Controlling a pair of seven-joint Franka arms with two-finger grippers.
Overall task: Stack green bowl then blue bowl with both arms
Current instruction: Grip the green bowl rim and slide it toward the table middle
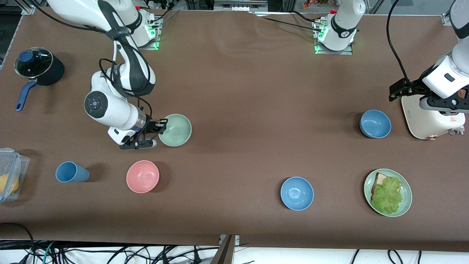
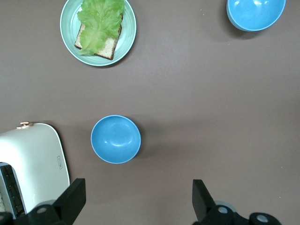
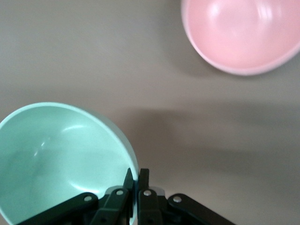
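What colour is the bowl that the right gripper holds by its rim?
Pale mint green: the green bowl, best in the right wrist view, pinched by the right gripper.

Right hand clamped, left hand agape.

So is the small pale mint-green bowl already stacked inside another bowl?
No: the green bowl hangs alone above the brown table, its rim pinched by the right gripper.

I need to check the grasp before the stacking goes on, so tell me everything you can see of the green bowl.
The green bowl is small, round, pale mint and matte, plastic by its look, upright and empty. It is toward the right arm's end of the table, farther from the front camera than the pink bowl. The right claw is shut on its rim, one finger inside the wall and one outside. It is lifted off the table.
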